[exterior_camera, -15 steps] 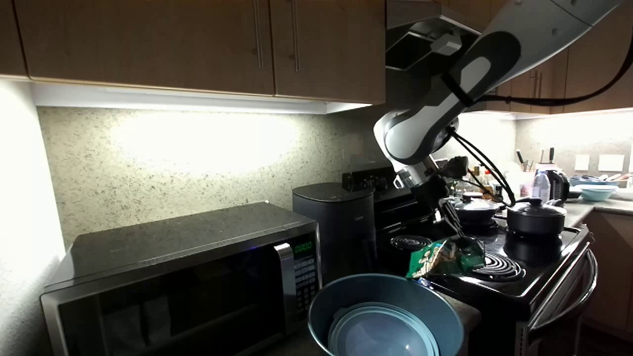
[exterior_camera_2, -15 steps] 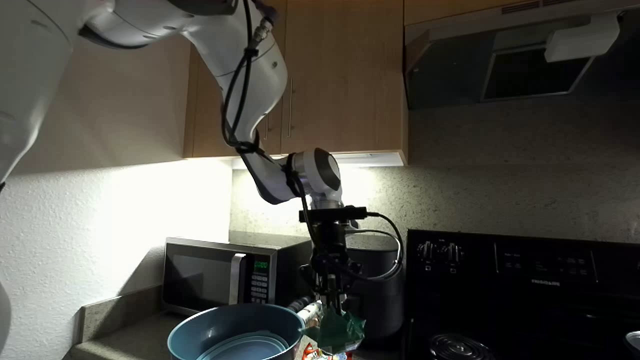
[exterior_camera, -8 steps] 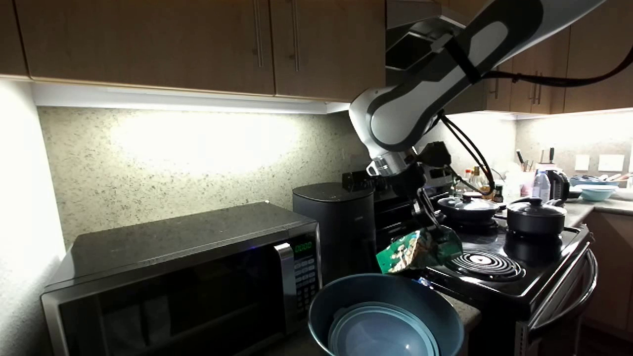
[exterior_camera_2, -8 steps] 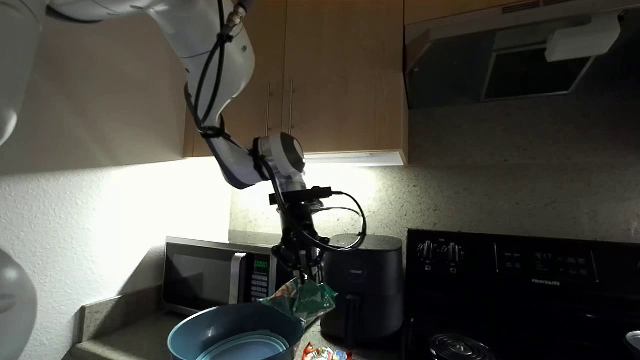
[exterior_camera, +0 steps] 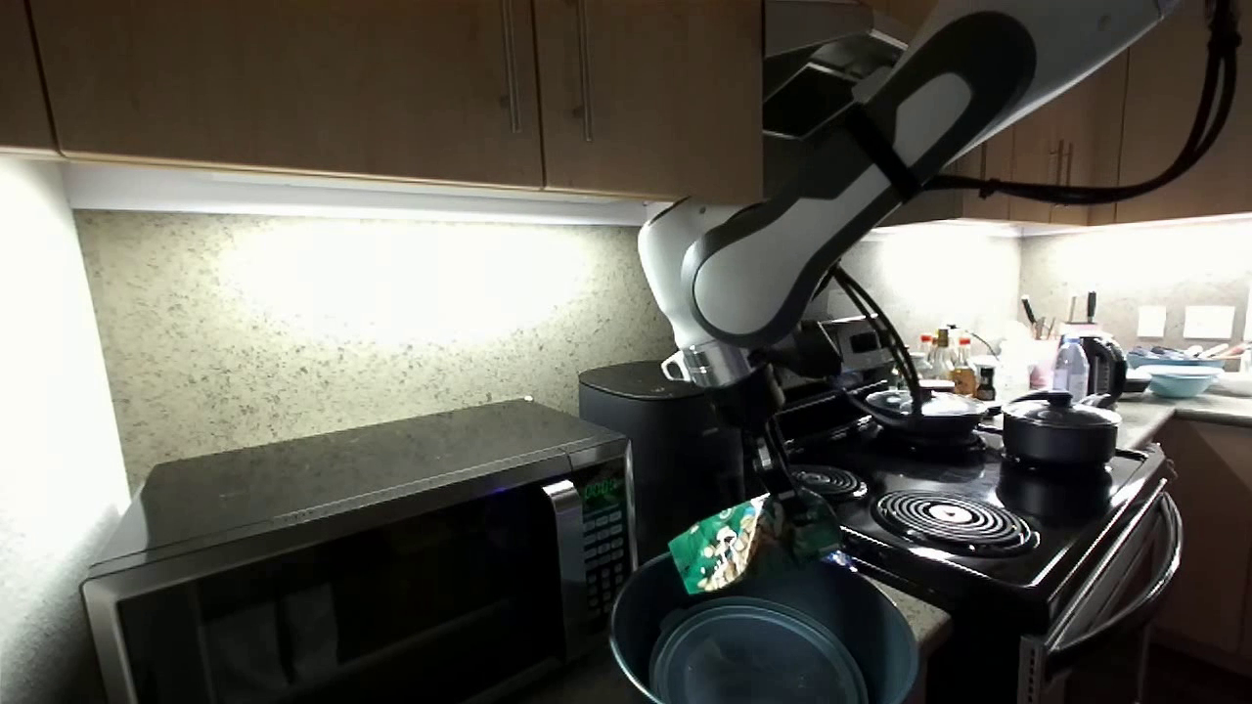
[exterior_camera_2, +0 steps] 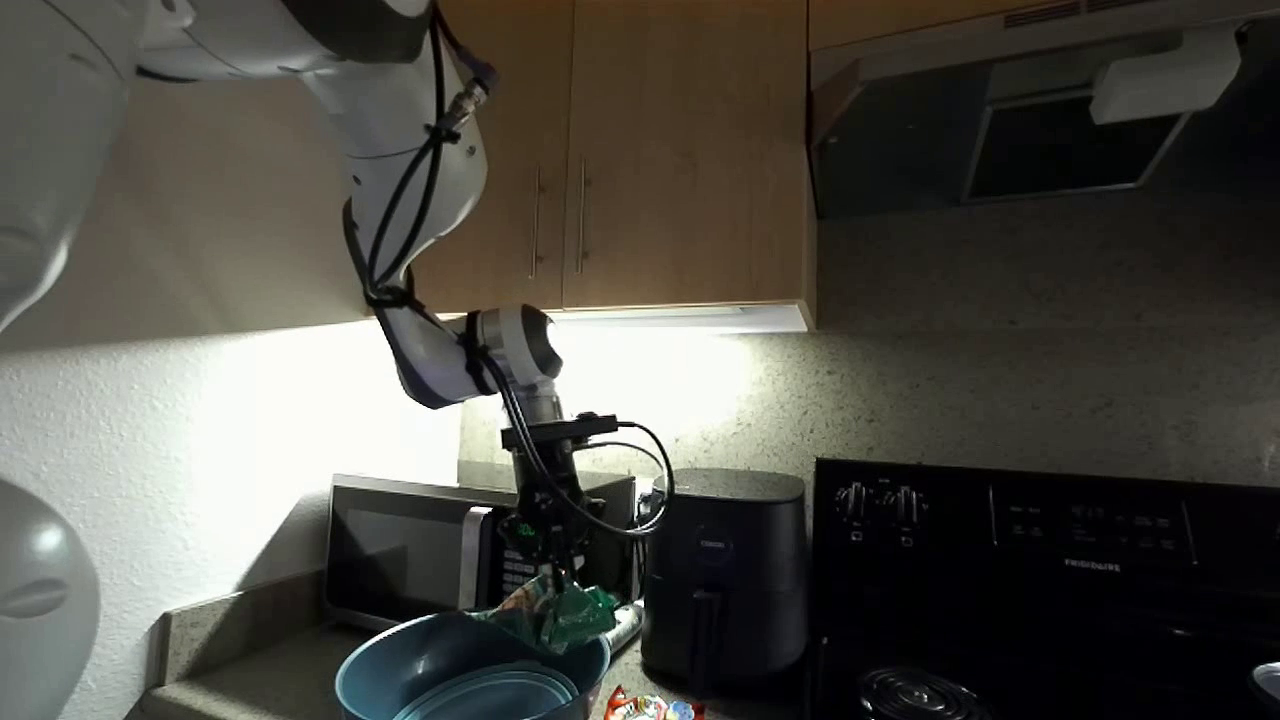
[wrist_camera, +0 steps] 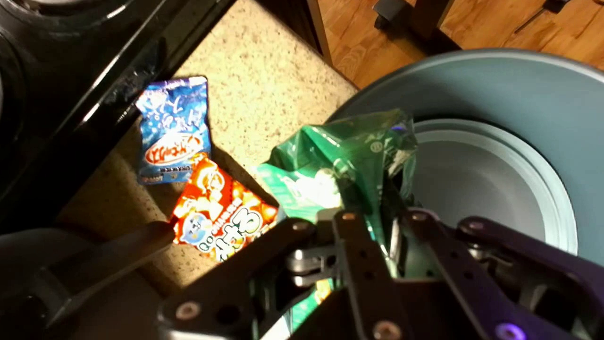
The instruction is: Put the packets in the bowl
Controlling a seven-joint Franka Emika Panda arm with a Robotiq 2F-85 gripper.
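The green packet (wrist_camera: 321,165) is crinkly, shiny plastic film; the bowl (wrist_camera: 528,94) looks like smooth, kinda satiny plastic. Stove (wrist_camera: 66,80) in the wrist view's upper left is super glossy, floor (wrist_camera: 486,23) at upper right looks like wood.

The bowl (wrist_camera: 573,156) opens upward, leaving the hand (wrist_camera: 370,196) a way down; the green packet (wrist_camera: 325,146) it grips overlaps the rim in the wrist view, contact unclear; in an exterior view, the microwave (exterior_camera_2: 400,550) and a tall black appliance (exterior_camera_2: 730,590) stand behind, a cupboard (exterior_camera_2: 690,160) above; a blue packet (wrist_camera: 174,123) and an orange-red packet (wrist_camera: 222,212) occupy the surface (wrist_camera: 264,80) between bowl and stove (exterior_camera: 910,469).
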